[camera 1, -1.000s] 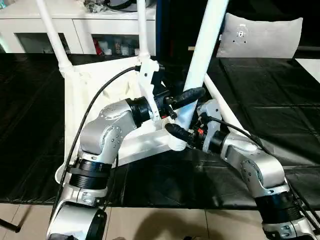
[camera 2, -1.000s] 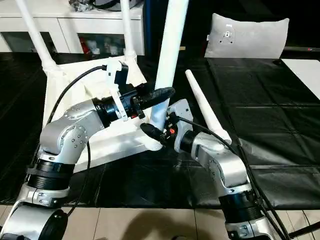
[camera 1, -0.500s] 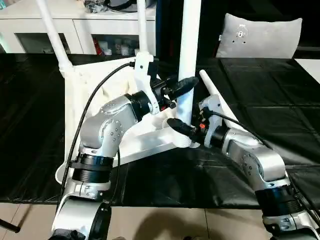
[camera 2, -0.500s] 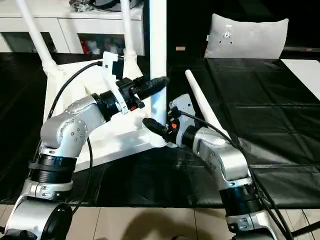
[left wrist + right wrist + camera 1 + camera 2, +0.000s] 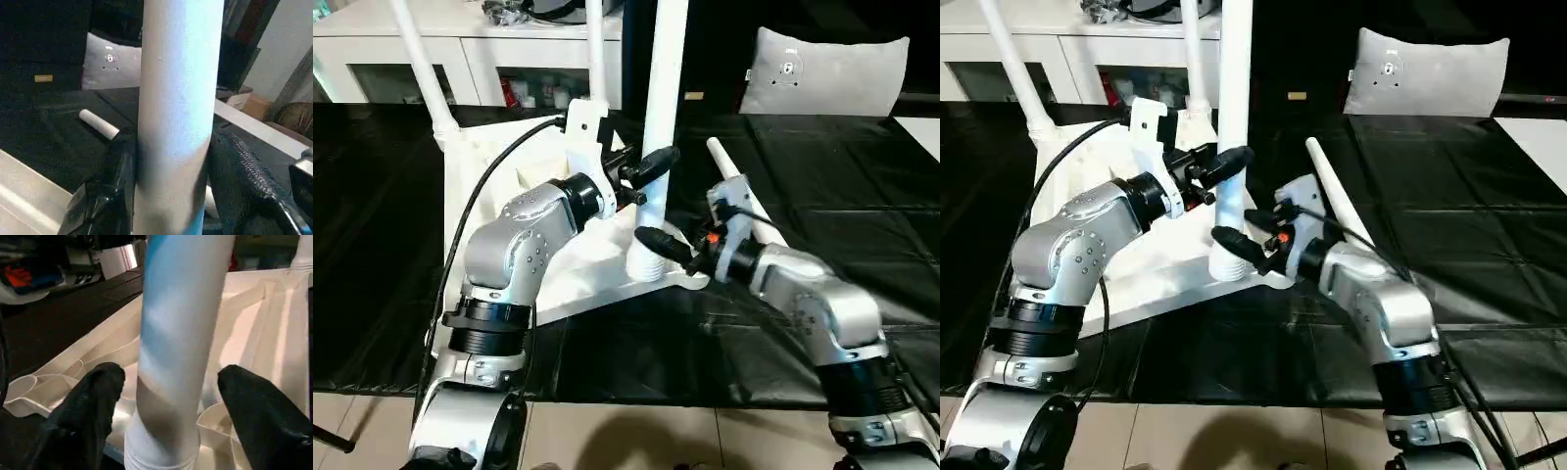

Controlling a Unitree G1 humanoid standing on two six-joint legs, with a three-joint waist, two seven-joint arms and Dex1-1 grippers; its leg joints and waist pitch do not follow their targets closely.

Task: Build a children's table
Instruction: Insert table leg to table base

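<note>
nearly upright but not yet in the near socket of the upturned top (image 5: 489,186), the leg (image 5: 664,88) was clamped by the left gripper (image 5: 644,172) while the right gripper (image 5: 168,423) gaped beside its base; likely light, stiff, slippery plastic, best held low.

No readable text, label, brand or number anywhere (a small round mark on the grey cushion (image 5: 826,61), too small to make out).

table leg (image 5: 178,122): smooth white plastic | floor mat (image 5: 842,196): glossy black | forearms (image 5: 514,255): silver metal
</note>
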